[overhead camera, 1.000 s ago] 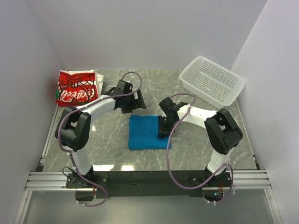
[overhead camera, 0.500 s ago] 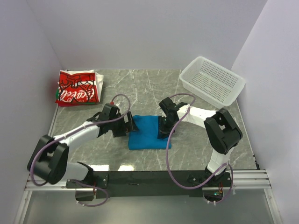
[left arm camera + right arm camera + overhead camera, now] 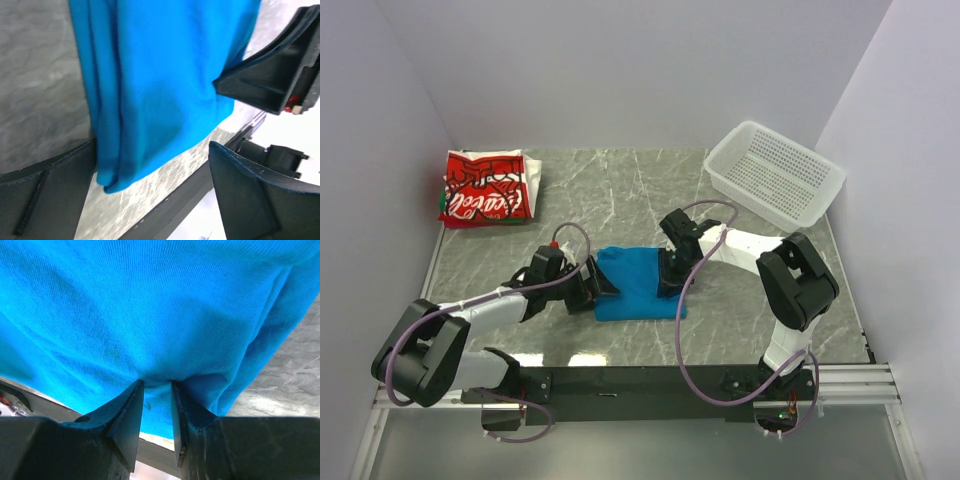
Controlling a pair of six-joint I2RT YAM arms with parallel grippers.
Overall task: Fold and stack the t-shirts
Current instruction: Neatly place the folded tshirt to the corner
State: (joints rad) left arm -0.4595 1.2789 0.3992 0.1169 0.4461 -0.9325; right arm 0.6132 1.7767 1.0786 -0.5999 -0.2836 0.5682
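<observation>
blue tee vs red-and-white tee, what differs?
Blue t-shirt is plain; red-and-white t-shirt carries white script. Blue t-shirt lies mid-table, pinched by the right gripper; red-and-white t-shirt sits untouched at the far left corner. Both are folded, flat on the table.

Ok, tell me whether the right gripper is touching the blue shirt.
Touching. The right wrist view shows the right gripper with both fingertips pressed into the blue shirt, and the cloth puckers between them.

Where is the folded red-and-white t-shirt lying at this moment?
In the top view, the red-and-white t-shirt lies at the far left corner of the table, well apart from the blue t-shirt near the middle.
</observation>
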